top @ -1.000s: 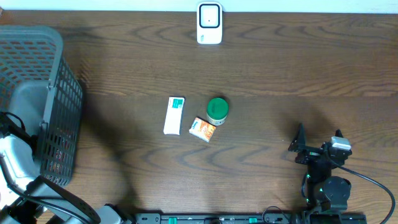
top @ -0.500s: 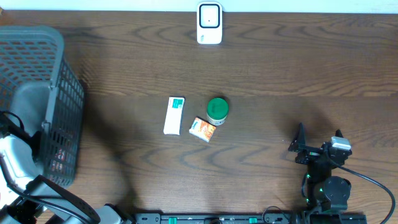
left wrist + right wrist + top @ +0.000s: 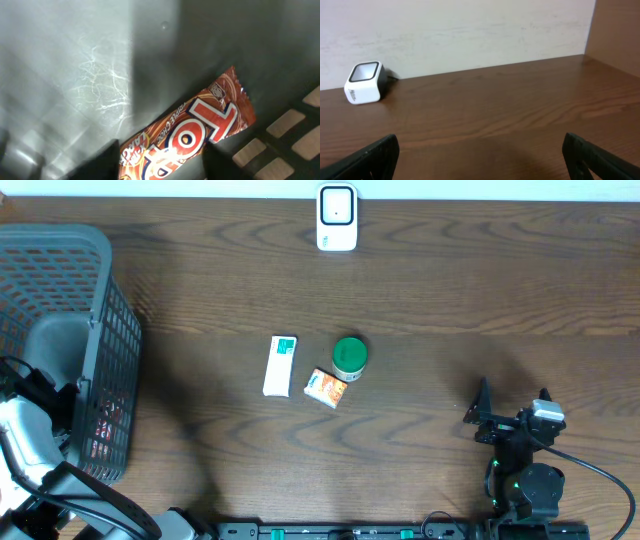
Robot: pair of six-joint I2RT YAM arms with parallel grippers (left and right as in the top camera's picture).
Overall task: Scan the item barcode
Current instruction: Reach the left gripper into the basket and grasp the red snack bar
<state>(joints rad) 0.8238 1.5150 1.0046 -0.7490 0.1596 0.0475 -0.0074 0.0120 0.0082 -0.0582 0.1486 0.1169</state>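
Observation:
A red and orange chocolate bar wrapper point(image 3: 200, 130) lies on the grey floor of the mesh basket point(image 3: 60, 270) at the table's left end. My left gripper point(image 3: 162, 165) reaches down inside the basket, and its two dark fingers press against both sides of the wrapper's near end. Through the mesh, the overhead view shows the bar only as a red patch point(image 3: 100, 425). The white barcode scanner point(image 3: 337, 218) stands at the far edge in the middle; the right wrist view catches the scanner point(image 3: 365, 82) too. My right gripper point(image 3: 510, 412) rests open at the near right, holding nothing.
Mid-table lie a white and green box point(image 3: 281, 366), a green-lidded jar point(image 3: 350, 357) and a small orange packet point(image 3: 326, 388). The basket's mesh walls rise around my left arm point(image 3: 30, 430). Bare wood spreads in front of my right gripper point(image 3: 480, 155).
My left gripper's fingers have come together onto the chocolate bar. The basket has shifted slightly to the right. The right arm has not moved.

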